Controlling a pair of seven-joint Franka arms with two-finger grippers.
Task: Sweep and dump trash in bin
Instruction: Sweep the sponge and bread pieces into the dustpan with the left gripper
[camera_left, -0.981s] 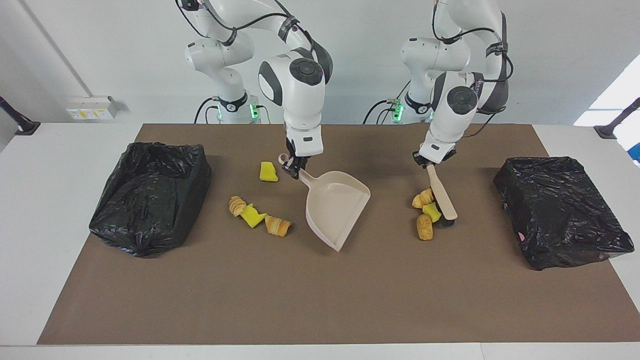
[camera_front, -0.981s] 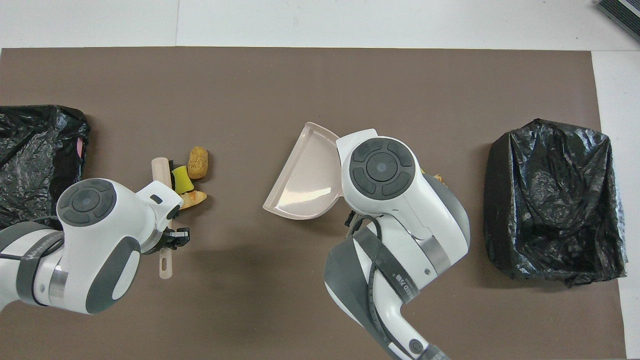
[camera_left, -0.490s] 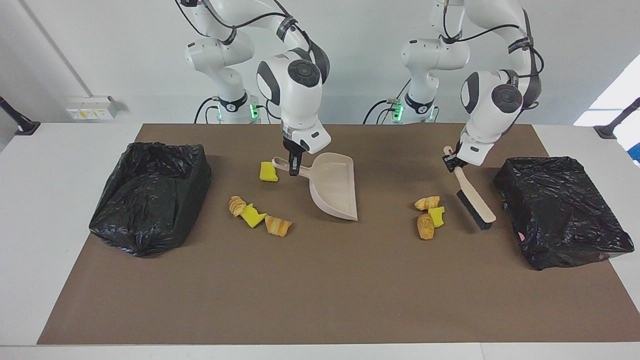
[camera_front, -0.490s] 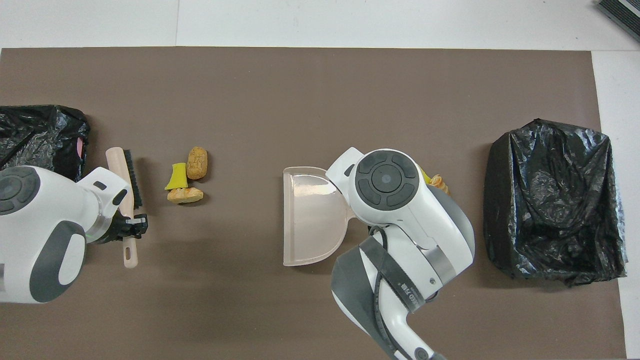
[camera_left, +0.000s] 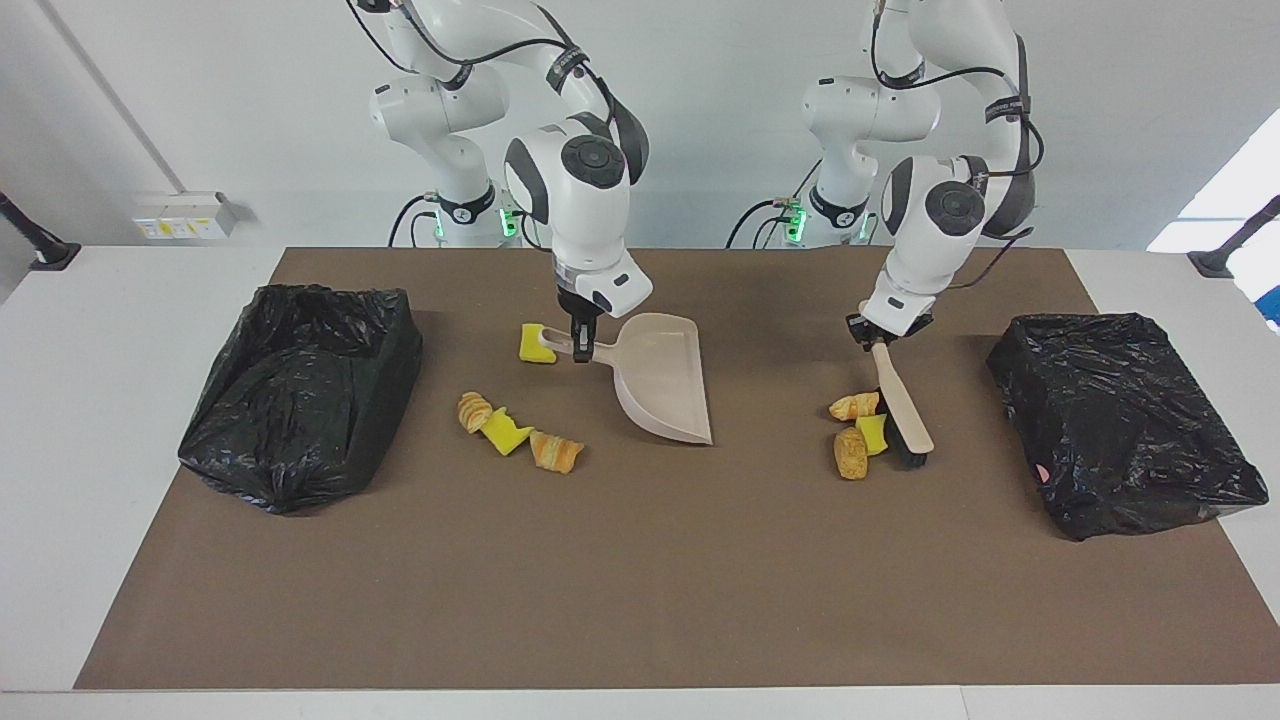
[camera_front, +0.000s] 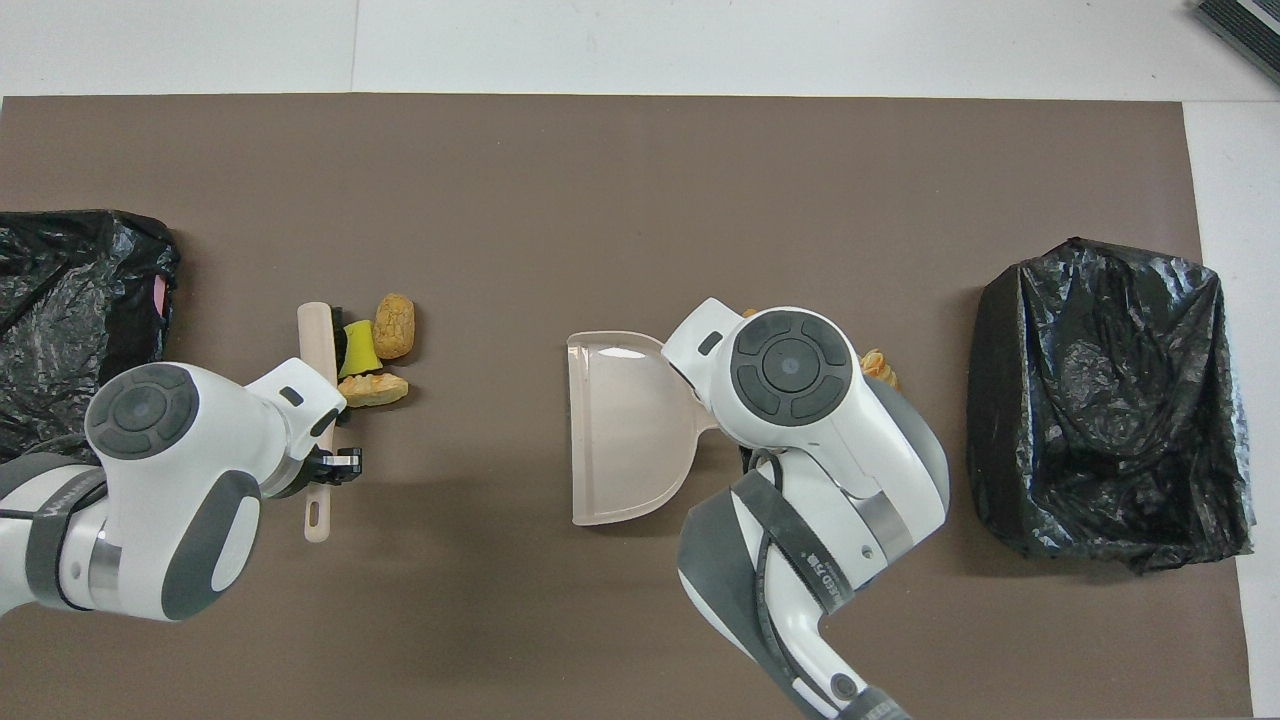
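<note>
My left gripper (camera_left: 872, 340) is shut on the handle of a beige brush (camera_left: 900, 395), also seen from above (camera_front: 318, 345). Its black bristles are down on the mat against a yellow wedge (camera_left: 873, 432). A croissant piece (camera_left: 855, 405) and a bread bit (camera_left: 850, 453) lie beside it. My right gripper (camera_left: 580, 345) is shut on the handle of the beige dustpan (camera_left: 665, 385), held low with its mouth toward the left arm's end. Several more bits lie toward the right arm's end: a yellow wedge (camera_left: 537, 343), a croissant piece (camera_left: 474, 411), a yellow wedge (camera_left: 506, 431), a croissant piece (camera_left: 556, 452).
A black-bagged bin (camera_left: 300, 390) stands at the right arm's end of the brown mat, and another bin (camera_left: 1115, 420) at the left arm's end. In the overhead view the right arm covers most of the trash near the dustpan handle.
My left gripper has swung the brush from beside the bin back to the three bits, bristles now against the yellow wedge. The dustpan has barely shifted.
</note>
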